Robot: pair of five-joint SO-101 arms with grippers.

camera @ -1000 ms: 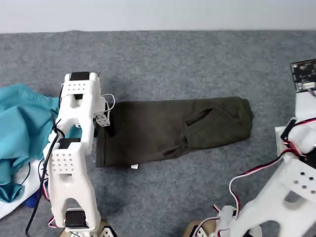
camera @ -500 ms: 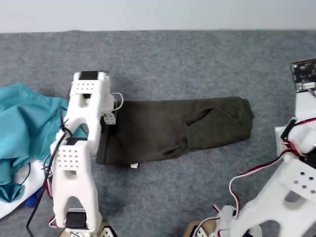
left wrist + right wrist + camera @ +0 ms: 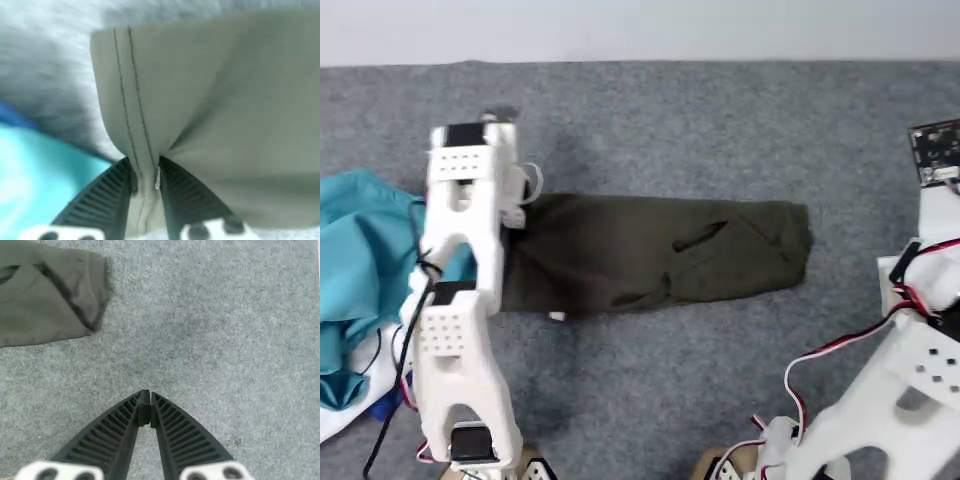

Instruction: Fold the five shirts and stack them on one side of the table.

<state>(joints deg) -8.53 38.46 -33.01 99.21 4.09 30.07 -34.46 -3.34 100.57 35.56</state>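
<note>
A dark olive shirt [image 3: 650, 255] lies folded into a long band across the middle of the grey table. My left gripper [image 3: 145, 176] is shut on the stitched hem of the olive shirt [image 3: 210, 100] at its left end, under the left arm [image 3: 470, 230]. Teal shirts [image 3: 360, 270] lie heaped at the table's left edge, and their teal cloth [image 3: 35, 175] shows beside the gripper. My right gripper [image 3: 145, 410] is shut with nothing in it, hovering over bare carpet off the olive shirt's right end [image 3: 50, 295].
The right arm's white base and wires [image 3: 890, 390] fill the lower right corner. A circuit board [image 3: 935, 150] sits at the right edge. White and blue cloth [image 3: 360, 400] lies under the teal heap. Open grey surface [image 3: 700, 130] runs behind the shirt.
My left gripper has pulled the olive shirt's left end toward the left and back, and the whole shirt has slid left with it. The right arm has not moved.
</note>
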